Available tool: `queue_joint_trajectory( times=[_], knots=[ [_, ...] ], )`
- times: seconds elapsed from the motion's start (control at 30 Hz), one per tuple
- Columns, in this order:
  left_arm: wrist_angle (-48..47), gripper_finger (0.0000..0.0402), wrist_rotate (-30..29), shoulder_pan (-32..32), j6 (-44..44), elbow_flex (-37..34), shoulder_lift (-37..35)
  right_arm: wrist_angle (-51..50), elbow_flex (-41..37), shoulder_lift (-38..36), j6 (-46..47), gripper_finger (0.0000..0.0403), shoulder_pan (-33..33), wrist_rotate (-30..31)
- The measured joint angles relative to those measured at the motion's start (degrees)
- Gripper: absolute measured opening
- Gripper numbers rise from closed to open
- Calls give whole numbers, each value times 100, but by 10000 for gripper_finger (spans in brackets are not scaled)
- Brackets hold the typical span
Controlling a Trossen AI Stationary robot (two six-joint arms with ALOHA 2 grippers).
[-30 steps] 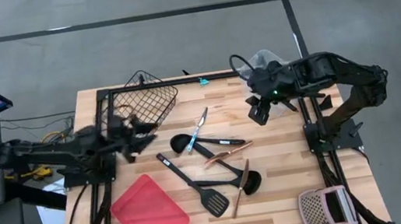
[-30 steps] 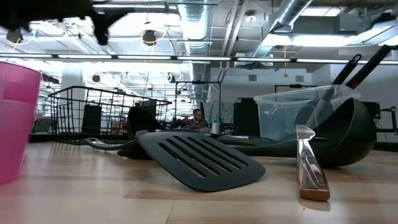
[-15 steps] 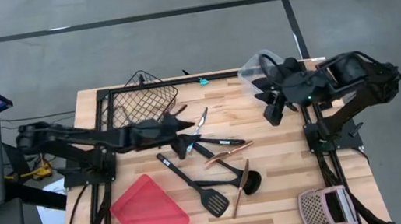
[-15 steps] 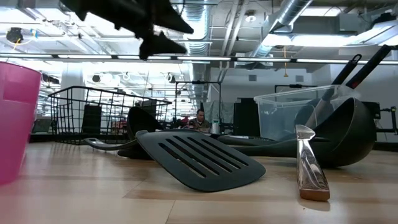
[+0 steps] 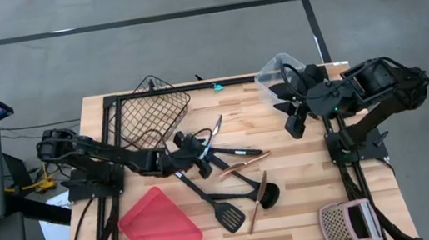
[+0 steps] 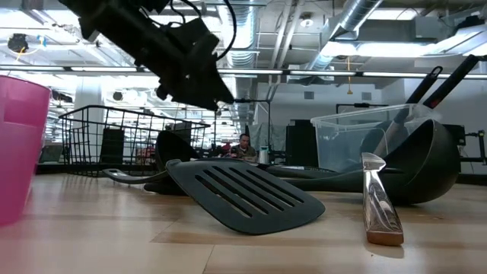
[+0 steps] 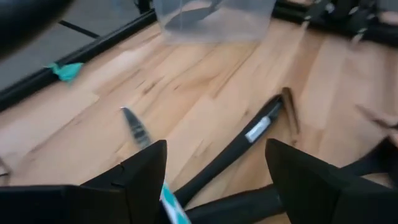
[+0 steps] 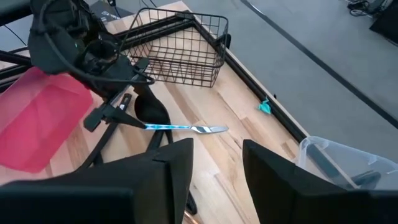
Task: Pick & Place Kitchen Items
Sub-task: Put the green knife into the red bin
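Note:
The kitchen items lie loose on the middle of the wooden table: a black spoon (image 5: 194,151), a teal-handled knife (image 5: 214,128), a slotted turner (image 5: 229,215), a ladle (image 5: 266,196) and copper-coloured cutlery (image 5: 246,165). My left gripper (image 5: 200,157) hangs open above the black spoon, clear of the table in the low view (image 6: 204,82). In its wrist view a black handle (image 7: 249,134) and the knife blade (image 7: 135,124) lie between and beyond its fingers. My right gripper (image 5: 293,126) hovers open at the right, with nothing between its fingers (image 8: 217,152).
A black wire basket (image 5: 154,107) stands at the far left. A deep red bin stands near the front left. A clear plastic container (image 5: 278,68) with dark utensils inside stands at the far right. A white-and-pink grater sits at the front right.
My left gripper has swung from the table's left side, beside the basket, toward the middle and down. It has rolled and now hangs over the black spoon. My right gripper has drifted a little toward the table's right edge. The utensils have not moved.

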Motion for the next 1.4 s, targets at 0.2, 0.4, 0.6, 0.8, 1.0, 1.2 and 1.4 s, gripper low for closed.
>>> queue_joint_trajectory(
  times=[0.2, 0.4, 0.6, 0.8, 1.0, 1.2, 1.4],
  knots=[
    [-7, 257, -609, -135, 3, 0, 268, 4, -1, 0, 78, 137, 0, 0],
    [-17, 257, -628, -133, -28, 0, 574, 7, -1, 1, 78, 137, 0, 0],
    [-19, 257, -628, -138, -66, 0, 740, 7, -1, 2, 77, 134, 0, 0],
    [-15, 257, -671, -176, -82, 0, 737, 7, -1, 2, 78, 134, 8, -4],
    [-58, 257, -742, -176, -85, -4, 802, 7, -4, 2, 74, 133, 130, -9],
    [-126, 257, -760, -176, -339, -2, 840, 13, -4, 2, 75, 133, 257, -22],
    [-162, 257, -780, -176, -384, -2, 896, 33, -4, 16, 113, 133, 332, -23]
  ],
)
